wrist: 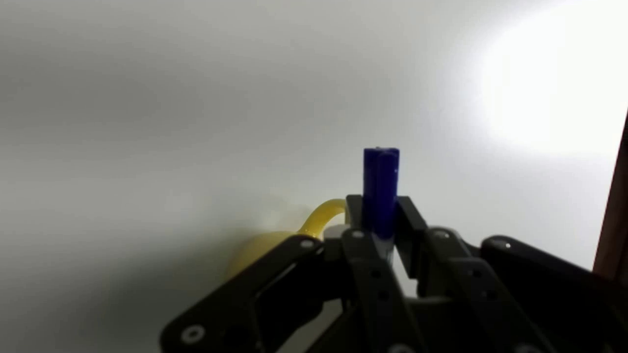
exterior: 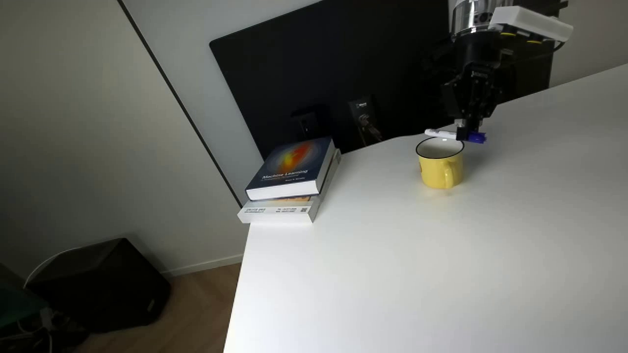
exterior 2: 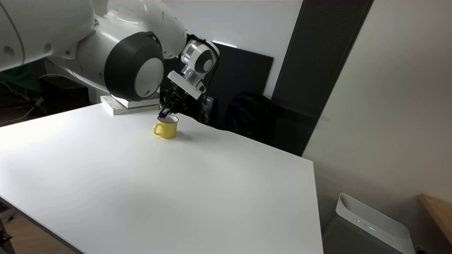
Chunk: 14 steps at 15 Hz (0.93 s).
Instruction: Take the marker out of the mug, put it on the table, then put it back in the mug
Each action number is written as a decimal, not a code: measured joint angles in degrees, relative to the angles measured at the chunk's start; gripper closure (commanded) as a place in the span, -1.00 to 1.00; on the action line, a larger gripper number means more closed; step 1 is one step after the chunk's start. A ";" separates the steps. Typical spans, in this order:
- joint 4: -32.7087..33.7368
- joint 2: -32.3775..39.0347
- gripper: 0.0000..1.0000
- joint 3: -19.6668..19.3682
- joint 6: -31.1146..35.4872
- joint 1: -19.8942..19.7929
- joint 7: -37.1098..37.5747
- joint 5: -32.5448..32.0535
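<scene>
Wrist view: the gripper (wrist: 379, 215) grips the marker (wrist: 380, 189) near its blue-purple end. In an exterior view the marker lies nearly level, above or just beside the upright mug (exterior: 434, 172), contact unclear; inserting it likely needs tipping.

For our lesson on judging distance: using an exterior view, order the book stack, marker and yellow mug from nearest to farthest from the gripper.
1. Marker: clamped in the gripper.
2. Yellow mug: below the gripper.
3. Book stack: well left in the picture, on the table.
</scene>
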 measured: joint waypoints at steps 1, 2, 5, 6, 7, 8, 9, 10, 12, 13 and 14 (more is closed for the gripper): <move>0.01 0.00 0.91 0.14 0.48 -0.02 0.59 0.75; 0.03 -0.01 0.91 0.45 0.76 -0.08 1.65 1.74; 0.11 -0.03 0.91 1.43 0.91 -0.25 5.41 5.09; 0.11 -0.03 0.91 1.87 0.81 -0.34 6.70 6.40; 0.10 -0.03 0.91 2.38 0.56 -0.48 7.89 7.81; 0.10 -0.02 0.91 2.84 0.48 -0.62 9.09 9.01; 0.10 -0.02 0.91 3.12 0.48 -0.77 10.23 10.16; 0.10 -0.02 0.91 3.43 0.50 -0.97 11.40 11.25; 0.10 -0.01 0.91 3.85 1.16 -1.57 14.57 13.89; 0.10 0.00 0.91 4.06 1.70 -1.95 15.99 15.11; 0.10 0.03 0.91 4.32 2.15 -2.44 17.32 16.37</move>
